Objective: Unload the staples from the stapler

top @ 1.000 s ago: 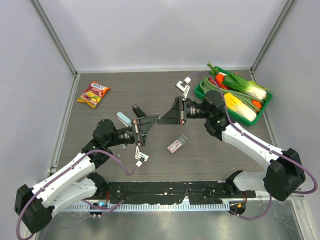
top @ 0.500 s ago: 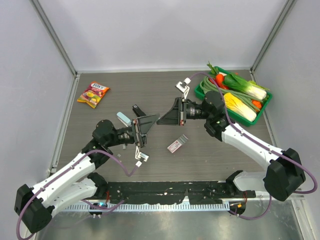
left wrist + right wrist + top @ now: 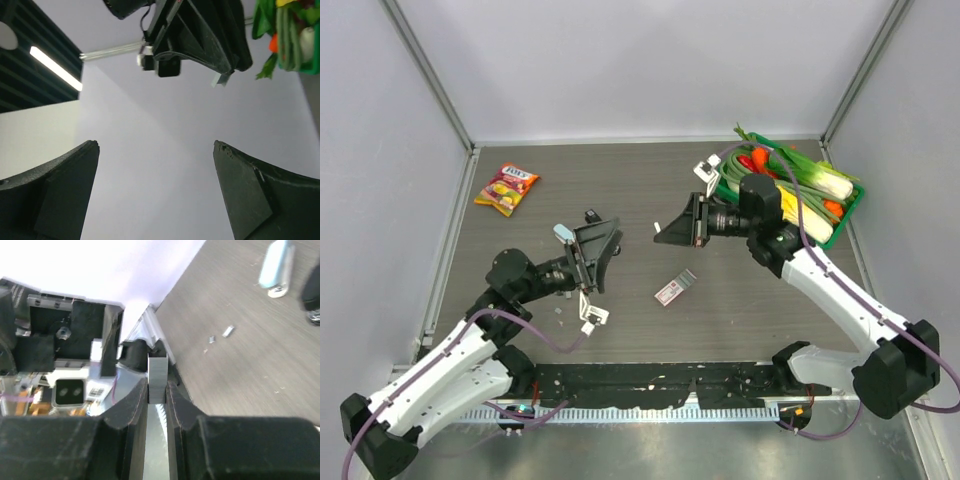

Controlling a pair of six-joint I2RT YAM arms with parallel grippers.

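Item 1. Stapler: pale blue oblong, lay flat on the table, centre-left in the top view, just beside and partly behind the left gripper; upper right of the right wrist view.

Item 2. Left gripper: raised off the table, fingers spread wide, nothing between them.

Item 3. Right gripper: mid-frame, above the table, fingers pressed onto a grey strip of staples that stood upright between the tips.

Item 4. Loose staples: two small bits on the table, near the stapler.

Item 5. Pink-and-white packet: flat, centre, below the right gripper.

Item 6. Snack bag: upper left.

Item 7. Green tray of vegetables: upper right.
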